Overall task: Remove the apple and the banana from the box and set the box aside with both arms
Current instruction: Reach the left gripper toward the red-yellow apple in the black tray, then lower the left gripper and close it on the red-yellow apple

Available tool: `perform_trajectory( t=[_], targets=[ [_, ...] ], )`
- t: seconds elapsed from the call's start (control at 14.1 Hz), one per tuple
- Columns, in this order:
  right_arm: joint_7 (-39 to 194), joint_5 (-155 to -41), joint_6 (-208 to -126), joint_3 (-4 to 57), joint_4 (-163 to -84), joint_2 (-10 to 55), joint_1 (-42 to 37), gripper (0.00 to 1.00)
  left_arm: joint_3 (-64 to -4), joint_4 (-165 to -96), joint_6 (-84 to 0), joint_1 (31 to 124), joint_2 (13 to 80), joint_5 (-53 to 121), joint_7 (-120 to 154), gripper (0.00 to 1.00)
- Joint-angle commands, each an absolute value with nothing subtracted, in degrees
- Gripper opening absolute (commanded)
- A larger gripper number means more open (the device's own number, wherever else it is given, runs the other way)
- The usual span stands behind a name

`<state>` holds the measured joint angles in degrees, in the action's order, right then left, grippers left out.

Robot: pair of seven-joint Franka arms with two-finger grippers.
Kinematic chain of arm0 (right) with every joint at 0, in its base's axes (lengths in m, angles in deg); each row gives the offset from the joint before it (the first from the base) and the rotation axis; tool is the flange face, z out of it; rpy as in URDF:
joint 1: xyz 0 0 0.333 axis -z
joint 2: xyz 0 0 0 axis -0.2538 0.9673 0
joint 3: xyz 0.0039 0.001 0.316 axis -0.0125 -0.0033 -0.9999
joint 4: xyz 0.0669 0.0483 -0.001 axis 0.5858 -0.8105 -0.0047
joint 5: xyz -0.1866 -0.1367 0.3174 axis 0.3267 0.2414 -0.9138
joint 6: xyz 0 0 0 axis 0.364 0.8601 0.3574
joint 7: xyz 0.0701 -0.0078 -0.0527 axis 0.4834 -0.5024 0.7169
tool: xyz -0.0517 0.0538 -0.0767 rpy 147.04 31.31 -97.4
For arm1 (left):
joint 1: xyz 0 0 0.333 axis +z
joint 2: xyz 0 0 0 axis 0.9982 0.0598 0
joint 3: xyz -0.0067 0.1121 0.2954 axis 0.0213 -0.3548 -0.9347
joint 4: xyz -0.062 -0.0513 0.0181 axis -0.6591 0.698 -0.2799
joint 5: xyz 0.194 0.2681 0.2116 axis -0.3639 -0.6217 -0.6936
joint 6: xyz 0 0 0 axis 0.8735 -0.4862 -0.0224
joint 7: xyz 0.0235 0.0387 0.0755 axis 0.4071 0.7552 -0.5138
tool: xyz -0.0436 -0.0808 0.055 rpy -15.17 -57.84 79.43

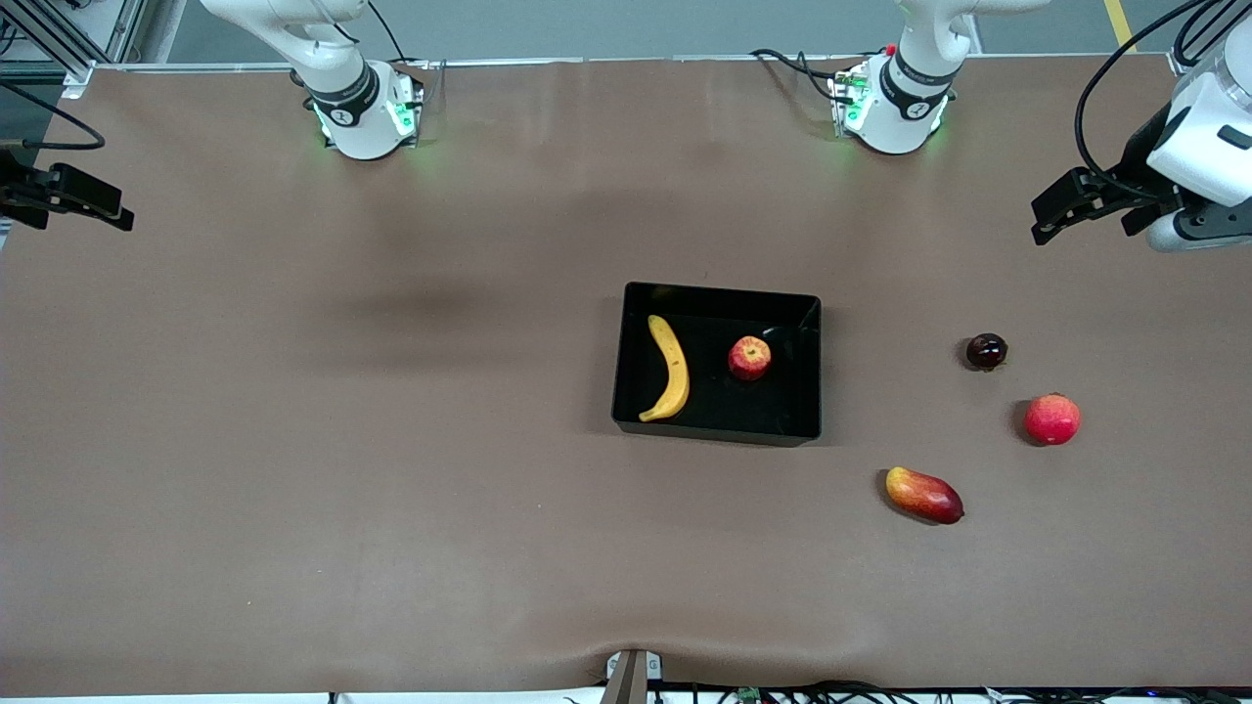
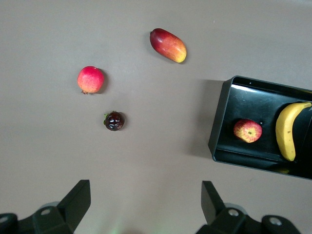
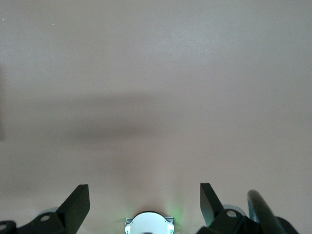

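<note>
1. Presently the banana [image 1: 669, 369] and apple [image 1: 749, 358] lie side by side in the black tray [image 1: 719, 426], mid-table.
2. Left gripper [image 2: 145, 207] hovers high over the left arm's end of the table, fingers spread, empty, well apart from the tray.
3. Right gripper [image 3: 144, 204] hovers over bare table at the right arm's end, fingers spread, empty.

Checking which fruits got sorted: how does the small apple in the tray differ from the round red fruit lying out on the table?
The apple lies inside the black tray beside the banana; the round red fruit lies on the bare table toward the left arm's end. The apple has yellowish streaks and a dark stem dimple; the round fruit is plainer pinkish red. The apple looks slightly smaller. Both are round, reddish and untouched.
</note>
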<state>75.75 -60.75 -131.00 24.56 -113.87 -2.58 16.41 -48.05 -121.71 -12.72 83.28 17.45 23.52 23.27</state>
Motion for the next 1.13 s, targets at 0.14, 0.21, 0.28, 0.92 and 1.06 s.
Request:
perform_trajectory(
  t=[0.14,0.21,0.28,0.92,1.06],
  targets=[
    [75.2,-61.74,-130.46,24.15,-113.16,-2.41,16.99,1.0,-47.66,-120.38,-11.63,83.23,18.45,22.37,24.12,1.0],
    [75.2,-61.74,-130.46,24.15,-113.16,-2.41,17.07,1.0,-47.66,-119.95,-11.63,83.06,19.23,22.02,24.12,1.0],
    [75.2,-61.74,-130.46,24.15,-113.16,-2.41,17.07,1.0,-47.66,-118.29,-11.46,83.14,20.63,21.4,24.2,1.0],
    [75.2,-61.83,-130.73,24.23,-112.99,-0.65,17.6,1.0,-45.46,-122.91,-22.14,67.27,32.93,21.31,49.82,1.0],
    [75.2,-61.83,-130.9,24.23,-112.9,-0.56,17.6,1.0,-45.37,-123.9,-27.69,63.56,38.11,21.31,57.92,1.0]
  ],
)
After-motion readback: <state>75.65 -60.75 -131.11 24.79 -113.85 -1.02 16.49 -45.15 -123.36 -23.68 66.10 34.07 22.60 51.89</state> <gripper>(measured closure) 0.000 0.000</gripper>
